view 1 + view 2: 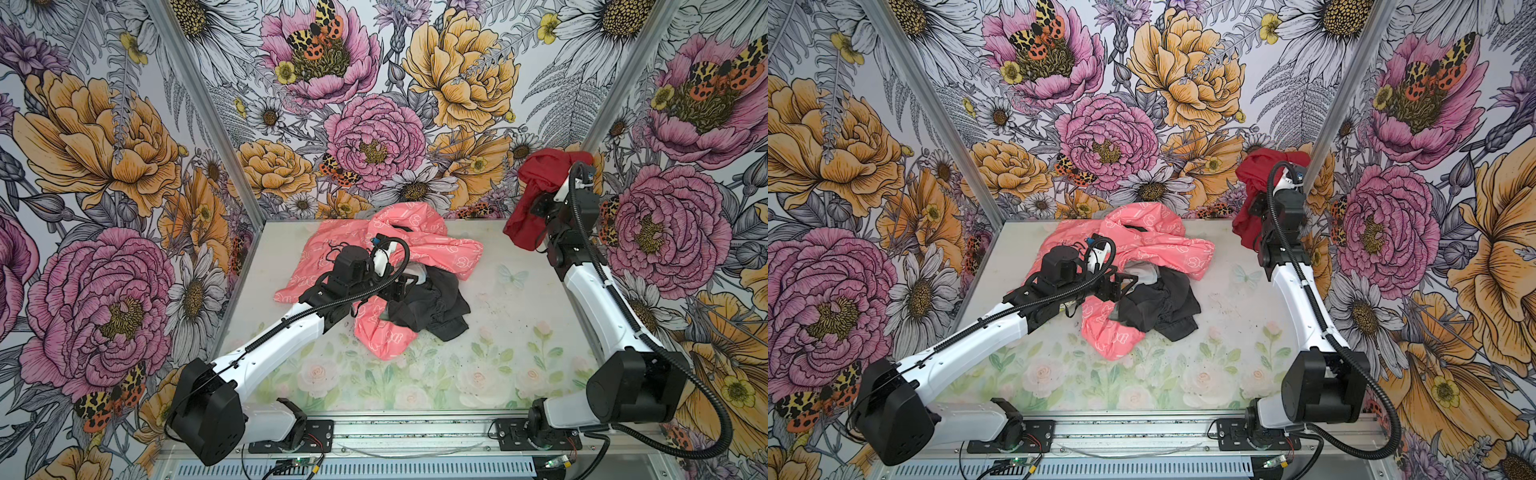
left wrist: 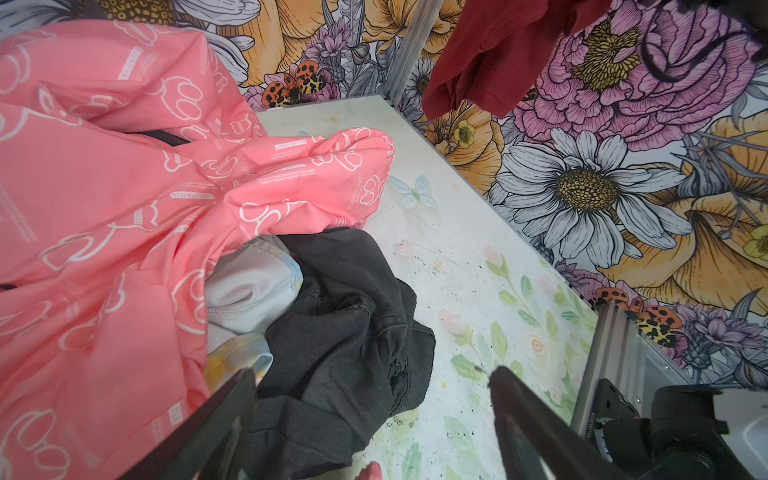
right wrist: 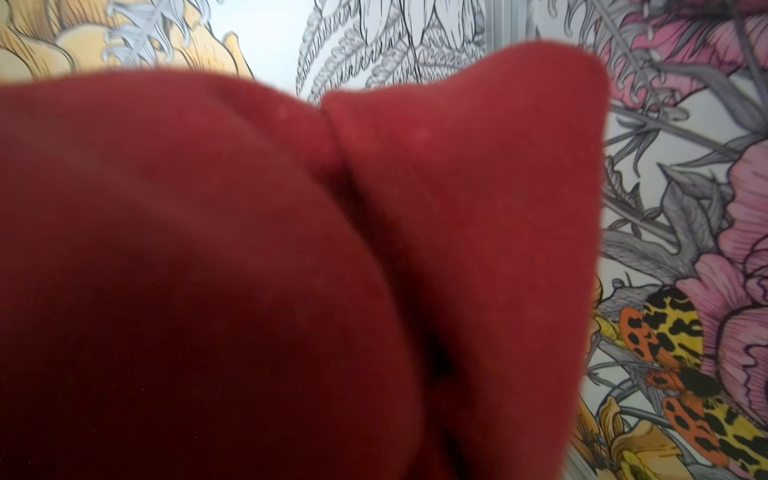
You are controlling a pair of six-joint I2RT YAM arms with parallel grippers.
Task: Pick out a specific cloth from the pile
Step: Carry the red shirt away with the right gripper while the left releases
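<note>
right gripper (image 1: pixel 545 204) is clamped tight on the cloth (image 1: pixel 534 183), holding it up in the air near the back right corner. it dangles above the table (image 1: pixel 519 332), well apart from the pile (image 1: pixel 415 249). left gripper (image 2: pixel 374 415) is spread wide with nothing in it, poised over the grey cloth (image 2: pixel 353 332) in the pile. right wrist view is mostly blurry red.

Right gripper lost in dark red cloth (image 1: pixel 536 174)
Its jaws are covered in every view; the right wrist view shows mostly blurred, edge-cropped fabric.
</note>
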